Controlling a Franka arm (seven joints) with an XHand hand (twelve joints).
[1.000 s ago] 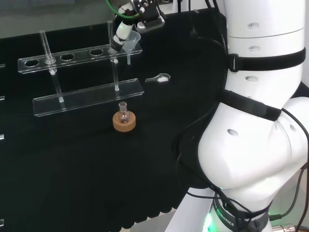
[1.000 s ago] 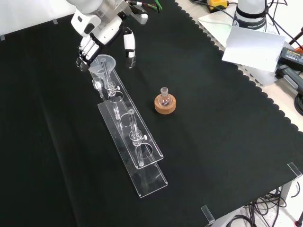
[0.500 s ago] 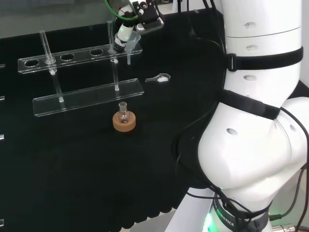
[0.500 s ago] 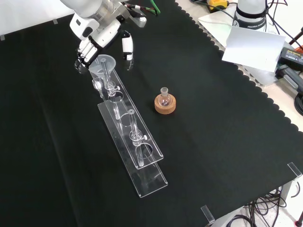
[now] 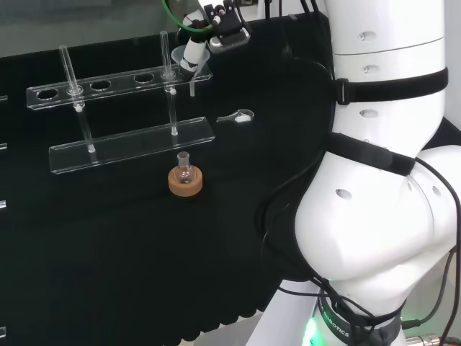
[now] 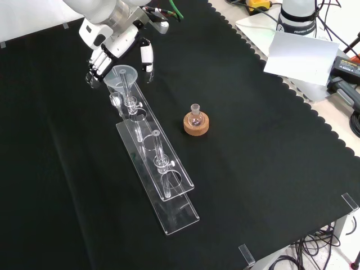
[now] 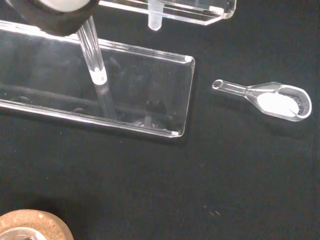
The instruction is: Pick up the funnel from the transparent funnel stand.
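Observation:
The clear funnel (image 6: 121, 76) sits in the end hole of the transparent stand (image 6: 166, 181), its stem (image 7: 155, 20) hanging below the upper rack. In the front view the hand (image 6: 110, 44) hovers just behind the funnel, with the fingers (image 6: 95, 63) at the funnel's left and the thumb (image 6: 147, 56) to its right, a gap away from the rim. In the head view the hand (image 5: 196, 49) is over the funnel (image 5: 199, 66) at the stand's (image 5: 130, 148) right end, and a fingertip looks close to the rim. The fingers are relaxed and hold nothing.
A small round flask on a cork ring (image 6: 196, 124) stands beside the stand, also near its base in the head view (image 5: 185, 180). A clear scoop with white powder (image 7: 278, 101) lies on the cloth beyond the stand's end (image 5: 239, 115). The arm's white links (image 5: 382, 180) stand at the head view's right.
The hand has drifted down and slightly left in the front view, rightward in the head view. The funnel remains seated in the stand.

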